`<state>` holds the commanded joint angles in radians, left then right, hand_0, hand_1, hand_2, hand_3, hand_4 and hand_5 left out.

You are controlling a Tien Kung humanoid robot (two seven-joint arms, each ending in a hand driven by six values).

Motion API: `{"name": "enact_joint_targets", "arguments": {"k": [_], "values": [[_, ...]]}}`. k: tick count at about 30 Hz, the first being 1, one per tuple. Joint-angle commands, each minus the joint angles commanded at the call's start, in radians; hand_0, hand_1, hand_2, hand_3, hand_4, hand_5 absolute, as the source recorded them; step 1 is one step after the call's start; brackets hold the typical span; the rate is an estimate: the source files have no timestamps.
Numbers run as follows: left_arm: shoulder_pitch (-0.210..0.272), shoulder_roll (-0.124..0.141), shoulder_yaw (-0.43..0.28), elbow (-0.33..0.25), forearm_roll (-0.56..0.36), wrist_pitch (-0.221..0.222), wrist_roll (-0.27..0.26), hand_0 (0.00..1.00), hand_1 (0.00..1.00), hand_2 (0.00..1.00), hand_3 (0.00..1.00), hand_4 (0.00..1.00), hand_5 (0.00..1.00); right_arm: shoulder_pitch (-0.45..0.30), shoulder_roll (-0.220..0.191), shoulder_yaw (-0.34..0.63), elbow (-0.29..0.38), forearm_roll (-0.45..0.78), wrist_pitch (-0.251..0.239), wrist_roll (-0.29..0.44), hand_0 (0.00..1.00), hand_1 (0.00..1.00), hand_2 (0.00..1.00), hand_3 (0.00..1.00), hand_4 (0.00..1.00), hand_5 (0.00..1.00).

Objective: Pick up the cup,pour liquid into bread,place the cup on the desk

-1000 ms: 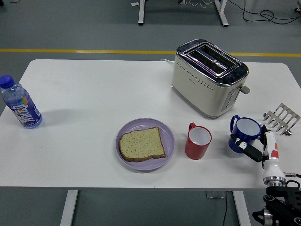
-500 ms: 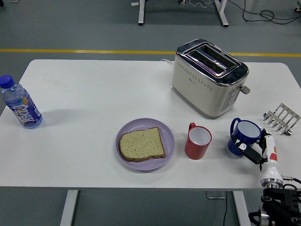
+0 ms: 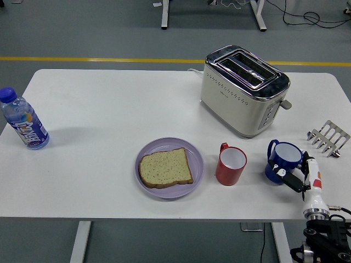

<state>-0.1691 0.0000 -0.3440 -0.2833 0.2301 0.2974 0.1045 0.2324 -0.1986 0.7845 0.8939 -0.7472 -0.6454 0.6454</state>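
Note:
A blue cup [image 3: 281, 163] stands at the right of the white table [image 3: 109, 104], a little tilted. My right hand [image 3: 294, 178] comes up from the lower right corner, and its fingers [image 3: 300, 181] close on the cup's near right side. A red cup [image 3: 230, 165] stands upright just left of the blue one. A slice of bread [image 3: 164, 167] lies on a lilac plate [image 3: 196, 154] left of the red cup. My left hand is out of view.
A cream toaster [image 3: 244, 90] stands behind the cups. A metal toast rack [image 3: 328, 138] lies at the right edge, close behind my hand. A water bottle [image 3: 24, 126] stands at the far left edge.
My right hand has drawn slightly back toward the near edge, and the blue cup has shifted with it, a little nearer and to the left.

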Motion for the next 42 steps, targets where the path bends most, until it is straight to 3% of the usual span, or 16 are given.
{"name": "enact_joint_targets", "arguments": {"k": [42], "values": [[0.007, 0.000, -0.017, -0.002, 0.033, -0.001, 0.012, 0.679, 0.683, 0.698, 0.542, 0.251, 0.998, 0.035, 0.015, -0.031, -0.089, -0.030, 0.000, 0.000, 0.559, 0.361, 0.477, 0.488, 0.727, 0.097]]}}
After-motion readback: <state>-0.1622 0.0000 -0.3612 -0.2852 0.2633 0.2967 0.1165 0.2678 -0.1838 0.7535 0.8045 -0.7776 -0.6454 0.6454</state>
